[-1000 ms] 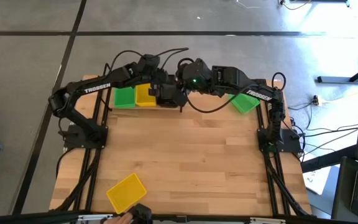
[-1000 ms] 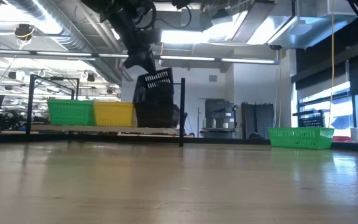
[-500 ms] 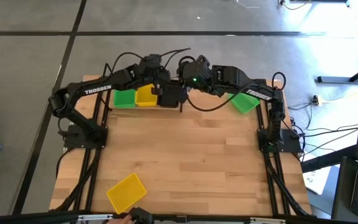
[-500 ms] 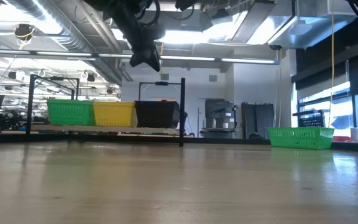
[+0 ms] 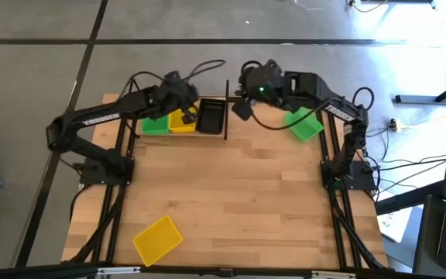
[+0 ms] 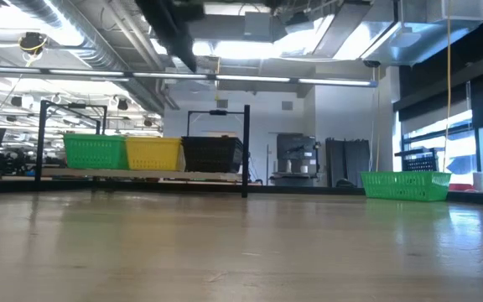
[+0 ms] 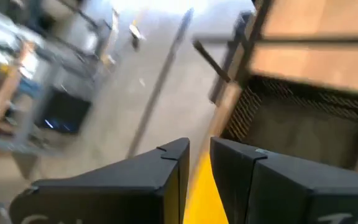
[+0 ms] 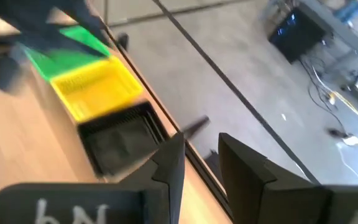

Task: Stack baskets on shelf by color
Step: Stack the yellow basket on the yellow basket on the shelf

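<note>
Three baskets stand side by side on the shelf [image 6: 141,174] at the table's far edge: green [image 5: 155,124], yellow [image 5: 178,122] and black [image 5: 210,117]. In the low view the green [image 6: 95,152], yellow [image 6: 153,153] and black basket [image 6: 212,154] rest on their bottoms on the board. My left gripper [image 5: 186,108] hangs open above the yellow basket, nothing between its fingers [image 7: 199,155]. My right gripper [image 5: 238,110] is open just right of the shelf's end post, holding nothing [image 8: 201,149].
A loose green basket [image 5: 304,124] lies on the table at the far right, under my right arm. A loose yellow basket [image 5: 157,239] lies near the front left corner. The wide middle of the wooden table [image 5: 231,194] holds nothing.
My left gripper has opened and let go of the black basket, which was tilted above the shelf and now sits level on it. The left gripper has then risen and drawn back toward the left, rolling. My right gripper has pulled up and toward the right.
</note>
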`<state>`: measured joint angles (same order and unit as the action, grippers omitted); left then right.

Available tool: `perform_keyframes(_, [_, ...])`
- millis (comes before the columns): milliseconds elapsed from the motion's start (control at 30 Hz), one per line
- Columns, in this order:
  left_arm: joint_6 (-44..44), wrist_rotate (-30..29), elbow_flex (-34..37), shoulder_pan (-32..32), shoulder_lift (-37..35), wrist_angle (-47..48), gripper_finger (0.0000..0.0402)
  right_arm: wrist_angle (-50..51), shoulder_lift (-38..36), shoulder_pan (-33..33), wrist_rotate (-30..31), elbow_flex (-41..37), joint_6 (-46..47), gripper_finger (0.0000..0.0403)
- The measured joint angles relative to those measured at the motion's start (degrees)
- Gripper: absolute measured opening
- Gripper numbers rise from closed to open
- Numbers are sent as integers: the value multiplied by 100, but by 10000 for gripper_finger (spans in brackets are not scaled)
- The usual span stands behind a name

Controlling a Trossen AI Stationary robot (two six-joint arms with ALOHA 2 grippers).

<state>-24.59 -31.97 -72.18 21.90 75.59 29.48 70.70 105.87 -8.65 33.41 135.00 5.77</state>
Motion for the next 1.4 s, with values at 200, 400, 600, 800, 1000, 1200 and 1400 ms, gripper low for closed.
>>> perform_keyframes(200, [1413,11,13,-354,-697,1188,57,819,-108,-333,17,-1,151,96])
perform_keyframes(400, [2659,13,13,-774,-1252,2267,57,1302,-144,-604,-1,-2,148,96])
perform_keyframes(600, [3853,434,15,-1297,-1609,3196,57,1702,-169,-794,-151,-2,144,96])
perform_keyframes(800, [4926,1351,13,-1855,-1763,3851,57,1924,-184,-812,-412,-68,170,96])
perform_keyframes(1000, [6177,2168,17,-2462,-1745,4358,57,1874,-218,-717,-1083,-68,123,96])
perform_keyframes(1200, [7425,2855,17,-3089,-1663,4362,57,1862,-219,-620,-2106,-68,-202,96])
perform_keyframes(1400, [8918,2977,17,-3668,-1429,4526,57,1589,-219,-485,-3126,-68,-640,96])
